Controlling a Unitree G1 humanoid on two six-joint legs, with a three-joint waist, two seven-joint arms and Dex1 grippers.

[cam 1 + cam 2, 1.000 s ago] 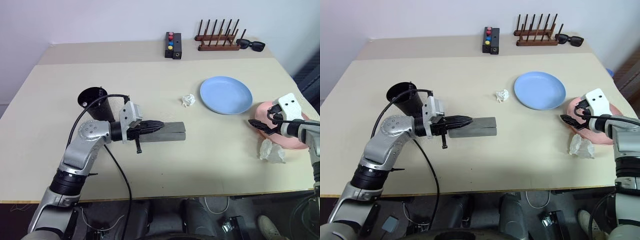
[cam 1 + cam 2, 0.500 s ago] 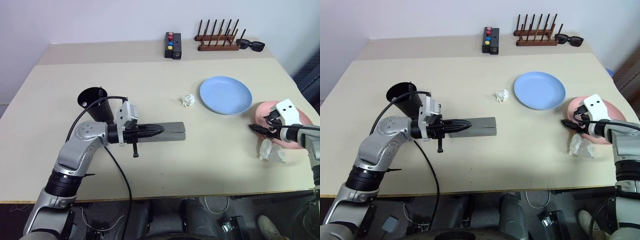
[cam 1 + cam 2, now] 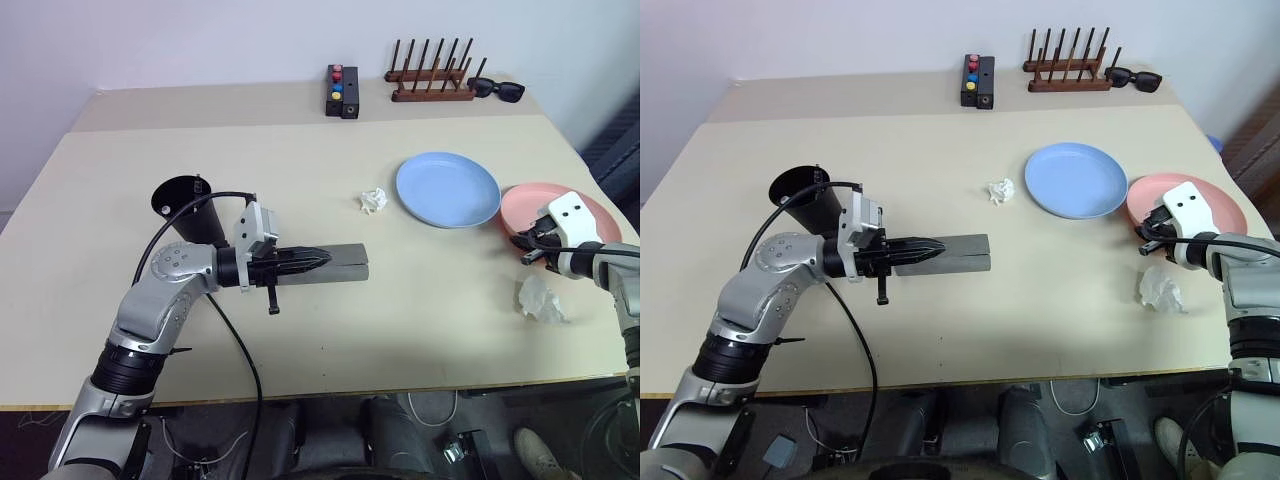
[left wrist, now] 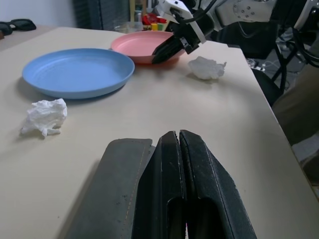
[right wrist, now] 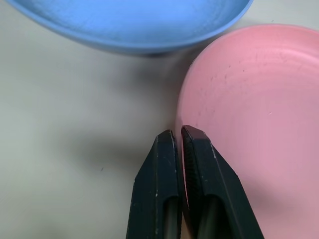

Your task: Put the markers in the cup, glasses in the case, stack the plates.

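My left gripper (image 3: 318,259) is shut, and its fingers lie level along the top of the closed grey case (image 3: 345,262) with nothing between them. Behind that arm stands the black cup (image 3: 185,200). The light blue plate (image 3: 448,190) lies at centre right, and the salmon pink plate (image 3: 560,203) lies right beside it. My right gripper (image 5: 178,133) is shut on the pink plate's near rim (image 4: 149,56). The markers are hidden.
A crumpled tissue (image 3: 374,201) lies left of the blue plate. A crumpled clear wrapper (image 3: 540,298) lies near the right arm. At the back stand a black box with coloured buttons (image 3: 340,92), a wooden rack (image 3: 432,85) and black sunglasses (image 3: 497,90).
My right gripper has closed from wide open onto the pink plate's rim. The plate now lies farther back, next to the blue plate. The left arm has stayed put.
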